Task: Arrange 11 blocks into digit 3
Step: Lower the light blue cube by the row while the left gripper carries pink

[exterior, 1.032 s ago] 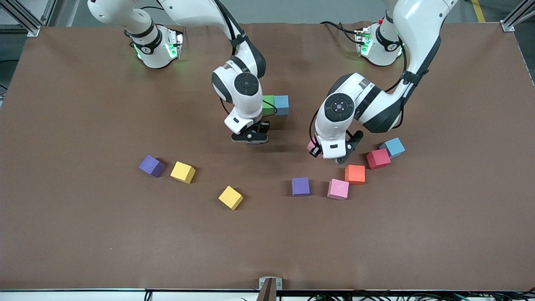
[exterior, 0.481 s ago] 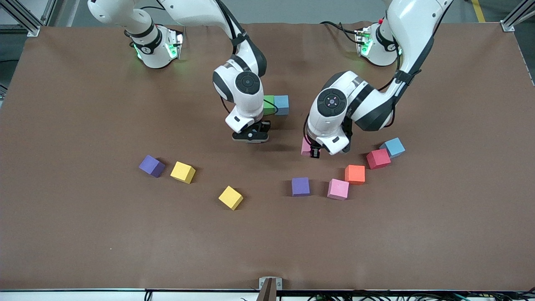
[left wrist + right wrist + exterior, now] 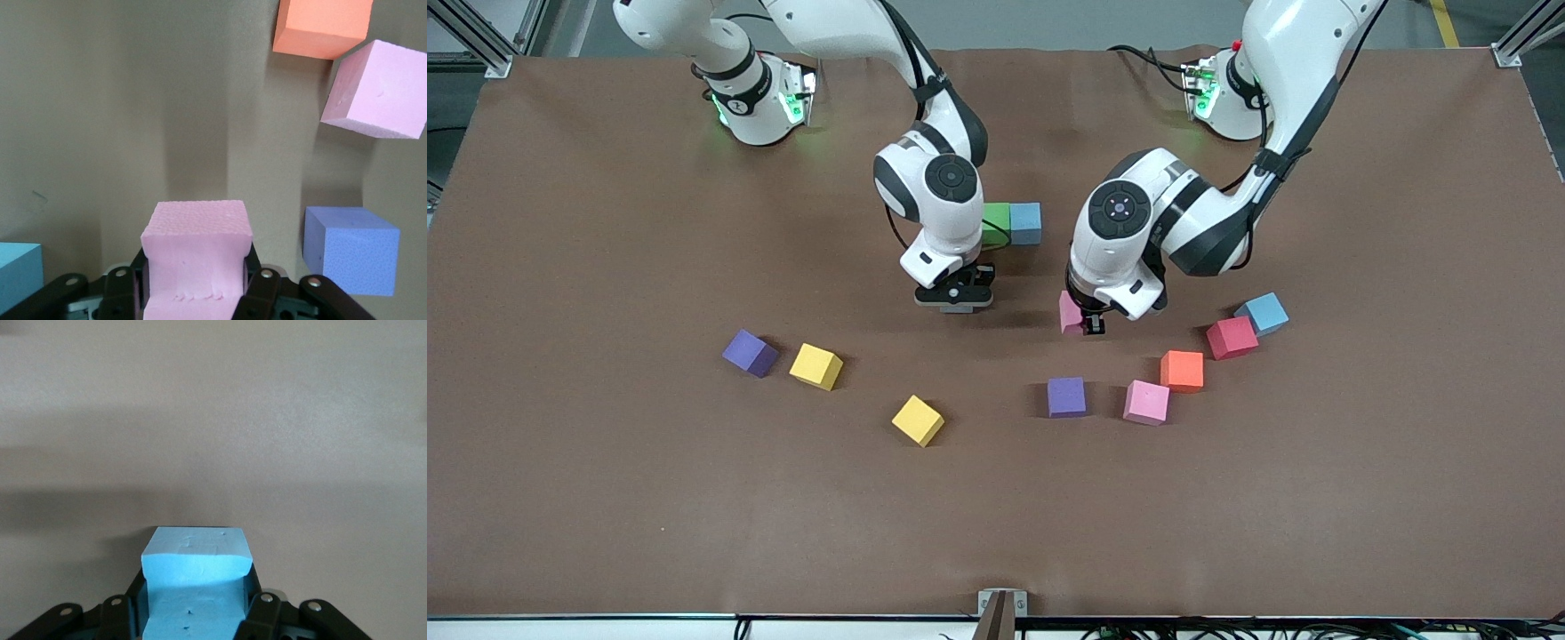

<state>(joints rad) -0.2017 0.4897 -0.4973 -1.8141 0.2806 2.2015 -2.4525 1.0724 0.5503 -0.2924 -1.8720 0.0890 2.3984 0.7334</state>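
My left gripper [image 3: 1087,322] is shut on a pink block [image 3: 1069,313] well above the table; it fills the jaws [image 3: 197,230]. My right gripper [image 3: 954,298] is shut on a light blue block [image 3: 197,553], which the hand hides in the front view. A green block [image 3: 996,219] and a blue block [image 3: 1025,222] touch side by side between the two hands, farther from the camera. No digit 3 shows. Loose blocks: purple [image 3: 749,353], yellow [image 3: 815,366], yellow [image 3: 918,420], purple [image 3: 1066,396], pink [image 3: 1146,402], orange [image 3: 1182,370], red [image 3: 1232,337], blue [image 3: 1262,313].
The brown table [image 3: 996,516] is bare toward the camera. In the left wrist view the orange block [image 3: 323,27], the loose pink block [image 3: 377,90] and a purple block [image 3: 350,250] lie close to the held pink one.
My left gripper has carried the pink block away from the red and orange blocks, toward the right arm's end of the table. The right gripper has barely shifted.
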